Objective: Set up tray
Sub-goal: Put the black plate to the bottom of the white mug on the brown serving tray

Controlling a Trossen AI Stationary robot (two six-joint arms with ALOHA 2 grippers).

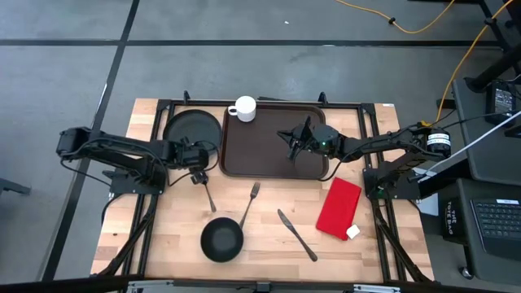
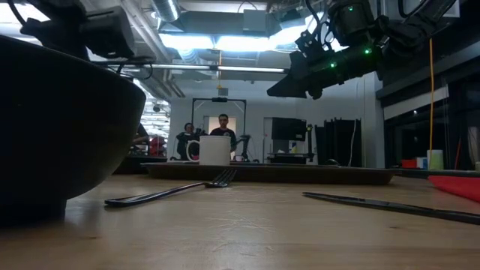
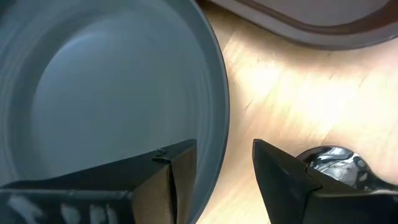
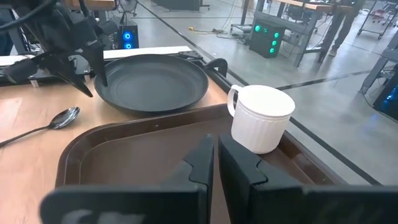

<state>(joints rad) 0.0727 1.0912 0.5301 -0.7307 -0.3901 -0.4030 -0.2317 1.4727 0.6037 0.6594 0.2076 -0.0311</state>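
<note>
At the far middle of the table (image 1: 171,236) we are seeing the tray (image 1: 273,159) lying flat, with a white mug (image 1: 243,108) standing in its far left corner and our right gripper (image 1: 294,142) hanging over its right half with the fingers clenched on nothing. Just left of the tray, our left gripper (image 1: 198,176) is hovering released at the near right rim of the black plate (image 1: 191,130), over the bowl of the spoon (image 1: 207,191). Nearer to us a fork (image 1: 250,203), a knife (image 1: 297,235), a black bowl (image 1: 221,241) and a red napkin (image 1: 339,208) are lying on the bare wood.
</note>
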